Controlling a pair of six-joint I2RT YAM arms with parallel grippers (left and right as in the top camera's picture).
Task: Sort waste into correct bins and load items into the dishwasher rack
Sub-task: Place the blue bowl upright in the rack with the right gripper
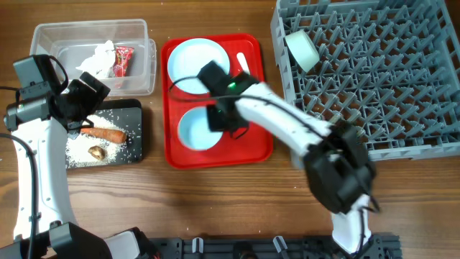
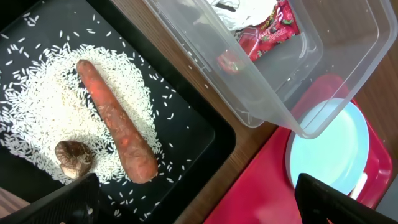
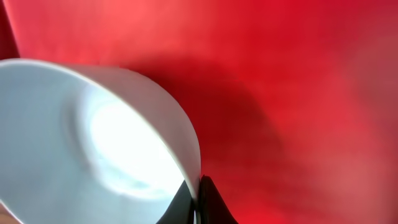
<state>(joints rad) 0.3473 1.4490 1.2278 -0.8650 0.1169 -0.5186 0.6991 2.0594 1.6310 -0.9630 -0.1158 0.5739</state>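
Pinch of right gripper (image 3: pixel 198 202), jaws closed, on 3 o'clock rim of pale blue bowl (image 1: pixel 194 131) in 6 o'clock half of red tray (image 1: pixel 253 147); left gripper (image 2: pixel 196 180) splayed wide over black tray (image 1: pixel 133 115) at 9 o'clock.

Hand (image 3: pixel 198 200) apparently on bowl (image 3: pixel 93 143) rim

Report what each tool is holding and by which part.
Right tool pinches the pale blue bowl by its rim. Left tool is open, holding nothing.

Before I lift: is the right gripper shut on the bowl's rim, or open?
Shut on it: the right gripper pinches the rim of the pale blue bowl, with the red tray behind.
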